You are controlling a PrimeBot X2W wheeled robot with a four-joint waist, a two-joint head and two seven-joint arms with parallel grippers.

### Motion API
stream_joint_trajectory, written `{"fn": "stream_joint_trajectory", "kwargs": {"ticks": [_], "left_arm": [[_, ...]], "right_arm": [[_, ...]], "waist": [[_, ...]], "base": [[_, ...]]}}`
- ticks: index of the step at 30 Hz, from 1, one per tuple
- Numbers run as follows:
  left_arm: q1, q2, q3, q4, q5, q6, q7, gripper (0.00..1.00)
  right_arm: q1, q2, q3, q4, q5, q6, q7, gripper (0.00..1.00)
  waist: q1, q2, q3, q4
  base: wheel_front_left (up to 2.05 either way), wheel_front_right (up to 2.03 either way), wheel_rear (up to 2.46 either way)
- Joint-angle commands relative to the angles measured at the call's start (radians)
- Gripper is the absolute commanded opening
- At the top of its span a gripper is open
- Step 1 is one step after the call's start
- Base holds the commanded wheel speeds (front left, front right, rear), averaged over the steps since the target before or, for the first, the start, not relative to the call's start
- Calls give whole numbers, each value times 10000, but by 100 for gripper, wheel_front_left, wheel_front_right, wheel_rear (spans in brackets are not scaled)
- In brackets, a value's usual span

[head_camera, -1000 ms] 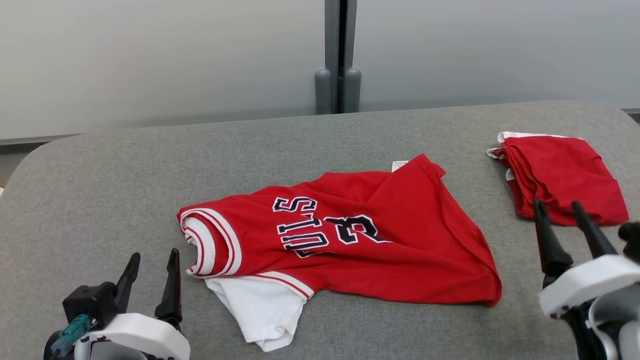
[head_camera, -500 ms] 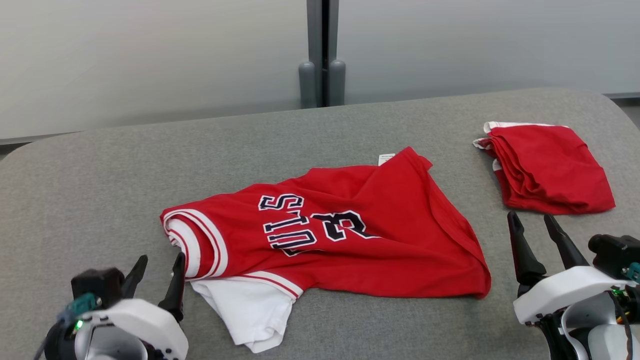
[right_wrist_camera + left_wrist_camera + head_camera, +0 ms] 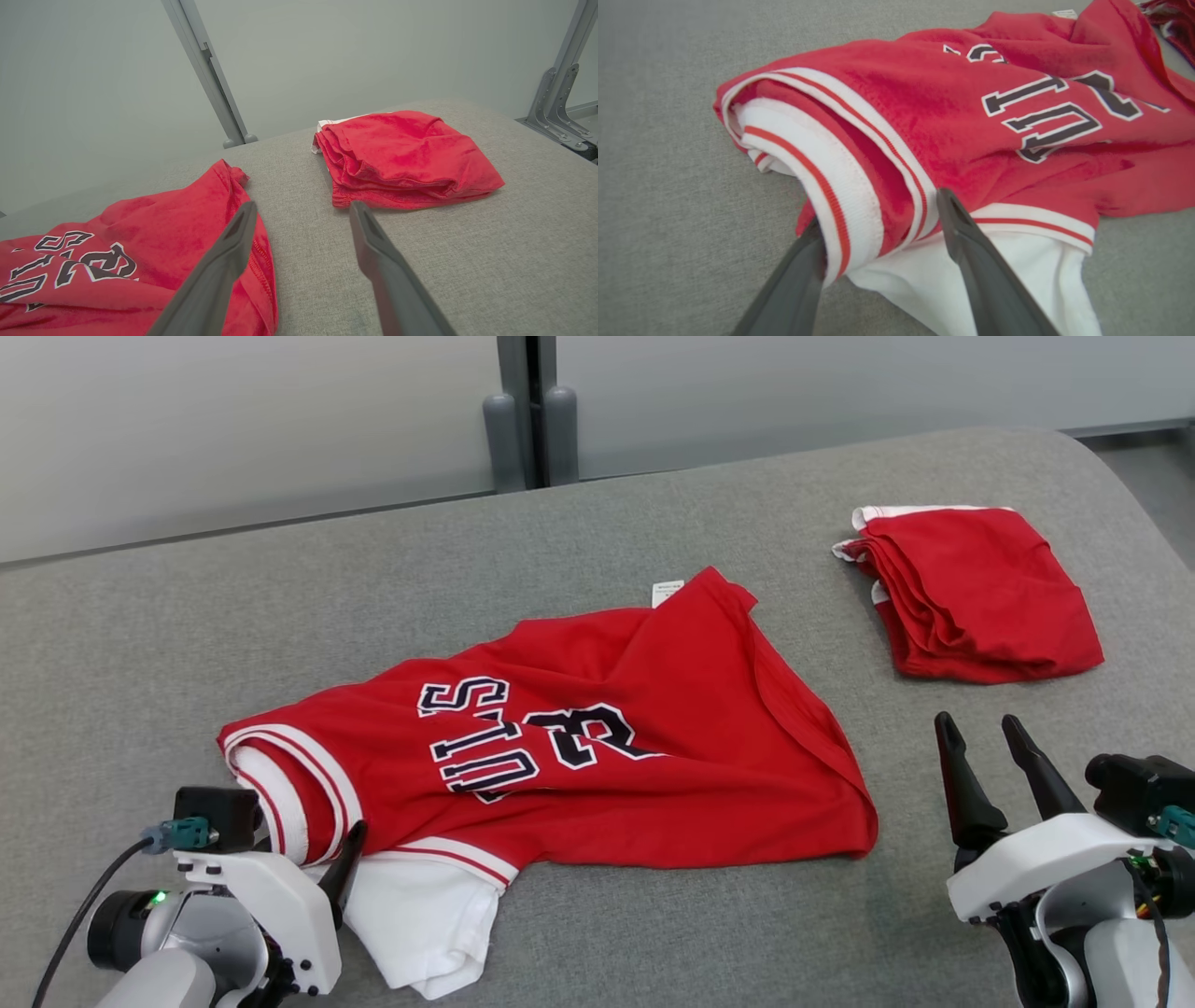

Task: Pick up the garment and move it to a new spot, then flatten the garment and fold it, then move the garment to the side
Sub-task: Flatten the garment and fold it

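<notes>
Left gripper (image 3: 878,210) has crept up at lower left, jaws wide astride the striped white trim (image 3: 852,205) of the crumpled red jersey (image 3: 653,784); I'd push deeper before pinching, right gripper (image 3: 976,721) waiting open lower right.

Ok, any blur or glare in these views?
Head view: even soft light, no glare, jersey lettering crisp. Left wrist view: collar sharp, left fingers soft-edged close to the lens. Right wrist view: right fingers blurred, folded garment clear.
</notes>
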State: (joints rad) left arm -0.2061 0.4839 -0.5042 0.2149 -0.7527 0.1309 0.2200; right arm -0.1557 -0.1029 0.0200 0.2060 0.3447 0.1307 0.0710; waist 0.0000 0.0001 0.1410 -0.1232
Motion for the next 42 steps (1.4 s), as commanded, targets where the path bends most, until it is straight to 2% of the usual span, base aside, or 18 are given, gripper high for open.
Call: {"fn": "stream_joint_trajectory", "kwargs": {"ticks": [1,2,3,4,11,16,18,24,31,32,33,34,38,42], "left_arm": [[-200,34,-60,88,49,-94,51,100],[-275,55,-105,148,81,-163,101,92],[-353,70,-122,182,97,-171,136,36],[-410,85,-140,223,109,-195,194,0],[-1010,308,100,153,-57,-348,301,0],[-2110,579,244,53,156,-453,555,0],[-2704,410,240,260,174,-499,673,0],[-4504,6,401,2072,210,-711,585,0],[-5883,-240,498,4495,166,-1452,-35,0],[-5997,-275,492,4788,144,-1590,-145,16],[-6086,-298,465,5029,182,-1719,-281,88],[-6147,-350,449,5243,180,-1839,-446,100],[-5972,-465,298,5688,192,-2170,-981,100],[-5475,-365,241,5528,161,-2339,-1539,100]], "right_arm": [[-144,-51,51,7,63,0,-83,100],[-164,-58,65,40,67,0,-110,100],[-189,-70,74,72,82,0,-121,100],[-232,-78,86,105,102,0,-129,100],[-416,-89,137,233,155,0,-303,100],[-613,-158,150,269,142,0,-320,100],[-734,-207,162,303,104,0,-333,100],[-1136,-308,434,379,248,0,-392,100],[-1495,-310,701,594,329,0,-550,100],[-1518,-282,742,636,321,0,-567,100],[-1525,-258,767,687,332,0,-608,100],[-1512,-251,777,745,349,0,-630,100],[-1303,-257,775,942,365,0,-717,100],[-1127,-304,708,1051,403,0,-768,100]], "waist": [[0,-1,142,-122],[0,-1,180,-151],[0,-1,218,-181],[0,-1,258,-205],[0,-1,616,-310],[0,-1,1095,-389],[0,-1,1313,-419],[0,-1,1845,-663],[0,-1,2050,-944],[0,-1,2016,-971],[0,-1,1954,-978],[0,-1,1883,-964],[0,-1,1422,-738],[0,-1,869,-406]], "base": [[0,0,0],[0,0,0],[0,0,0],[0,0,0],[0,0,0],[0,0,0],[0,0,0],[0,0,0],[0,0,0],[0,0,0],[0,0,0],[0,0,0],[0,0,0],[0,0,0]]}}
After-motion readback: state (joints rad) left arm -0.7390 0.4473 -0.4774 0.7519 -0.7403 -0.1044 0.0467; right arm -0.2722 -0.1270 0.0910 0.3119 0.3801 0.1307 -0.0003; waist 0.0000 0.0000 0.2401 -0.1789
